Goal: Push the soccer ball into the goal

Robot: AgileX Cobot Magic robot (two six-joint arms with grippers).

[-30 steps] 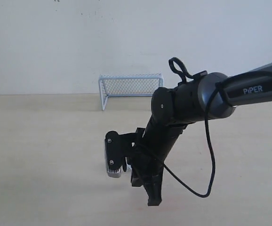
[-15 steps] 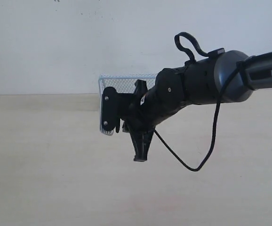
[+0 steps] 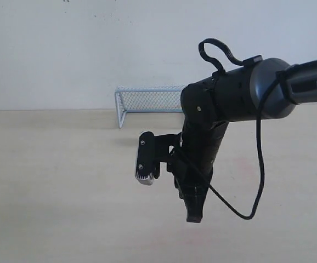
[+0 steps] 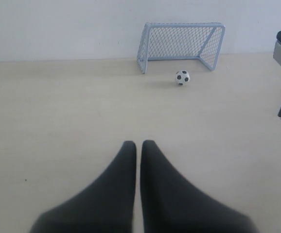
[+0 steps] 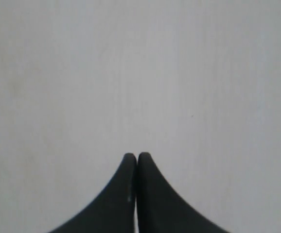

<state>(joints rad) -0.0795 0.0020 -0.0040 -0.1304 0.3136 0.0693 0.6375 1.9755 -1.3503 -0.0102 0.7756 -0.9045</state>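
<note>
Well ahead of left fingers (image 4: 123, 170), closed to a slit, empty: soccer ball (image 4: 182, 77) on tabletop (image 4: 58, 107), just before goal (image 4: 182, 24) mouth. Right fingers (image 5: 126, 174): pressed together, holding nothing.

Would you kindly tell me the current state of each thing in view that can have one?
ball: resting on the table, just outside the goal mouth, not yet in.
goal: upright, nothing inside.
left gripper: shut, holding nothing, apart from the ball.
right gripper: shut, holding nothing, aimed at the table.
</note>
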